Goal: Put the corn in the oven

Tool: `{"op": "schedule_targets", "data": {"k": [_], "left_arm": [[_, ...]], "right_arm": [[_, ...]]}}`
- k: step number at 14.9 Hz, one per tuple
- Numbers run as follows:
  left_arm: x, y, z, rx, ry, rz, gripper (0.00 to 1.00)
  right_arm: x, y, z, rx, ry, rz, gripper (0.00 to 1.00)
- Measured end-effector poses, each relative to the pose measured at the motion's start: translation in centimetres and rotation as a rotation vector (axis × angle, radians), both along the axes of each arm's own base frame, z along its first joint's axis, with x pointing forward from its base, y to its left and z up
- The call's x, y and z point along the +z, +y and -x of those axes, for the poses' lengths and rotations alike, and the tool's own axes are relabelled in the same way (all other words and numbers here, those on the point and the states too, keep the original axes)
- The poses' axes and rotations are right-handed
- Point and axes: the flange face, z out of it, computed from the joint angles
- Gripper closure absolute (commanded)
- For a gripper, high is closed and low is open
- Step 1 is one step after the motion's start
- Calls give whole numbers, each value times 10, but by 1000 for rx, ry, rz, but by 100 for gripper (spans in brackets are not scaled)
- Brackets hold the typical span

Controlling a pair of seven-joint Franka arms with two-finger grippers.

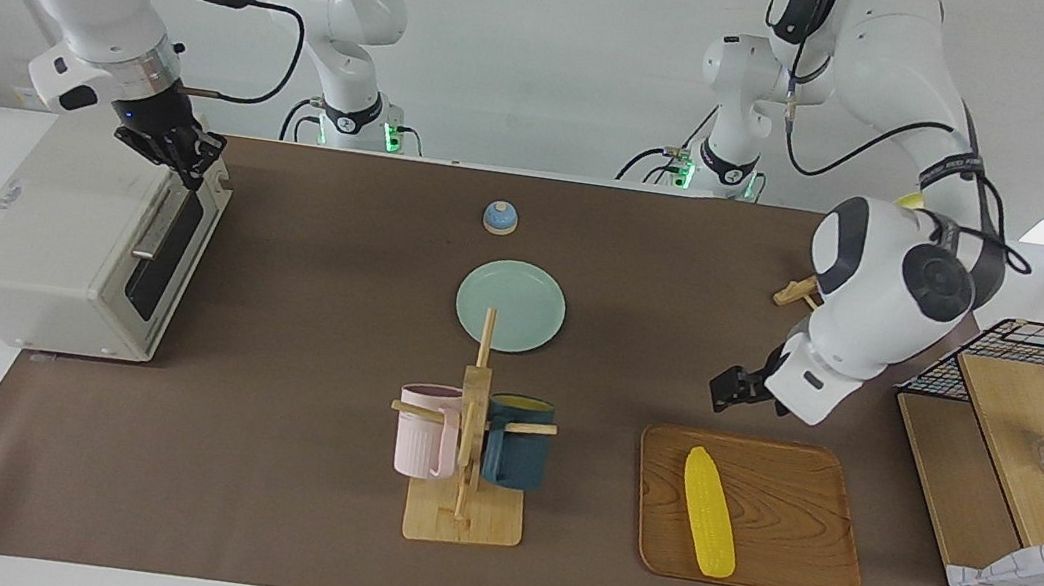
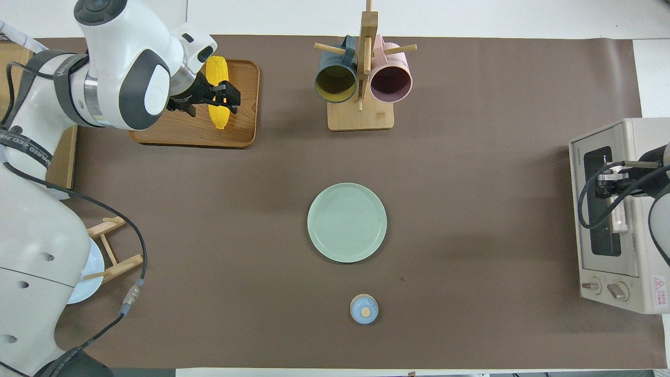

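Pulling the oven [image 1: 74, 244] door handle [image 1: 160, 223] needs the right gripper [image 1: 186, 160] clamped tight at 9 o'clock; the left gripper [image 1: 740, 386], wide, hangs above the corn [image 1: 709, 511].

Overhead view: the left end effector [image 2: 222, 99] covers the middle of the corn [image 2: 216, 70]; the oven [image 2: 602, 209] is cut off by the picture's edge, its handle partly hidden under the right end effector [image 2: 607, 180].

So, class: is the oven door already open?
No: the oven door's dark glass sits flush against the front, with the right tool at the top of its handle.
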Motion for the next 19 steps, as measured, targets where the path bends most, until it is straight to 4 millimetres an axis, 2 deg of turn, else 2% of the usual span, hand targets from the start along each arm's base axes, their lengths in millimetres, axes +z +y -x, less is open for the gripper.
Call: {"op": "schedule_targets", "data": {"k": [3,6,10,12,16,19], "left_arm": [[-3,7,-8,-11,-35,-3,0],[-6,9,-16,-7,-101,13,0],[-38,7,-21,-4,-110,18,0],[-43,7,-31,1,-120,21,0],[-59,20,-49,24,-139,7,0],[-78,28,-54,33,-140,-22,0]], "right_arm": [[-4,-3,-1,4,-12,22,100],[-22,-15,0,-6,-19,39,100],[-34,-26,0,24,-16,59,100],[-38,-33,0,33,-9,57,100],[-45,-51,2,87,-22,54,100],[-51,-60,4,97,-24,52,100]]}}
